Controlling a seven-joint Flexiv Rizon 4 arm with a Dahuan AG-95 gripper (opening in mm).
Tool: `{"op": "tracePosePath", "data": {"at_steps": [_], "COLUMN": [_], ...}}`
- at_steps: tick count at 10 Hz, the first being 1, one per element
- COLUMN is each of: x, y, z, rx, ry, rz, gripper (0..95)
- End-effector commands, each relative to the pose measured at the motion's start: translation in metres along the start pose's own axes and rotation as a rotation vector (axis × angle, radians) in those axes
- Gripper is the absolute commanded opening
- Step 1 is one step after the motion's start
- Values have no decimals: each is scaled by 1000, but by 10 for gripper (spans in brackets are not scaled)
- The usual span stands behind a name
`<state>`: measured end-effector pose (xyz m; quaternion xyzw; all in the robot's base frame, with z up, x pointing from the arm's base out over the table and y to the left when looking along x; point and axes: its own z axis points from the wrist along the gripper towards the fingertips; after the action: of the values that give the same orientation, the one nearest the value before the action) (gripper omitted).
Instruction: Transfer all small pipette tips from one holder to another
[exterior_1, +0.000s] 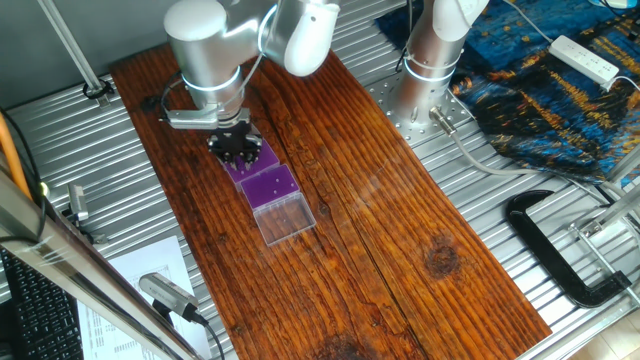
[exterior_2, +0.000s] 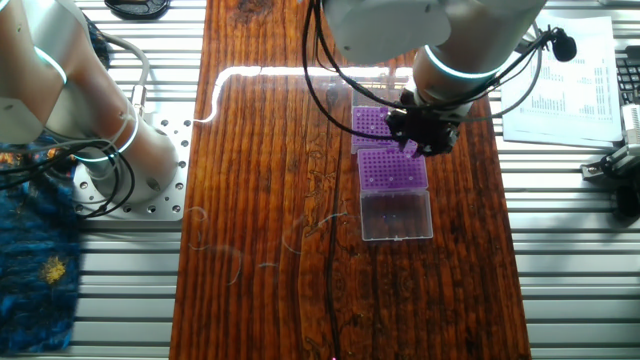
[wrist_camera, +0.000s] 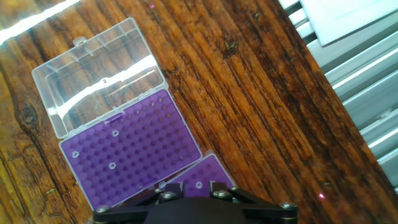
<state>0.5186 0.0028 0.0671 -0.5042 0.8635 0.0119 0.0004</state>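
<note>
Two purple racks lie end to end on the wooden table. The farther rack (wrist_camera: 130, 152) has its clear lid (wrist_camera: 93, 74) folded open and holds three small pipette tips, seen as white dots, such as one tip (wrist_camera: 114, 132). The nearer rack (wrist_camera: 202, 174) holds some tips (wrist_camera: 199, 184). My gripper (wrist_camera: 191, 188) hovers over this nearer rack, open, and one tip shows in the gap between its fingers. In the fixed views the gripper (exterior_1: 235, 148) (exterior_2: 425, 135) covers part of the racks (exterior_1: 270, 183) (exterior_2: 392, 165).
The wooden table (exterior_1: 400, 230) lies on a ribbed metal bench. The arm's base (exterior_1: 425, 70) stands at the back, beside a blue cloth (exterior_1: 560, 90). A black clamp (exterior_1: 560, 250) is at the right. Papers (exterior_2: 570, 80) and a handheld tool (exterior_1: 165, 295) lie off the wood.
</note>
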Motion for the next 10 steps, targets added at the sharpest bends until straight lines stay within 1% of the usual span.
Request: {"op": "tracePosePath", "data": {"at_steps": [1,4,6,10], "x": [-1,-4,-8,-9], "y": [-3,-6,-9,-11], "z": [3,2,-1,1], "rx": [-2,-1,0,3], "ry": [-5,0,10,12], "rz": [5,-4,-8,-13], "gripper": [190,190,190,190]}}
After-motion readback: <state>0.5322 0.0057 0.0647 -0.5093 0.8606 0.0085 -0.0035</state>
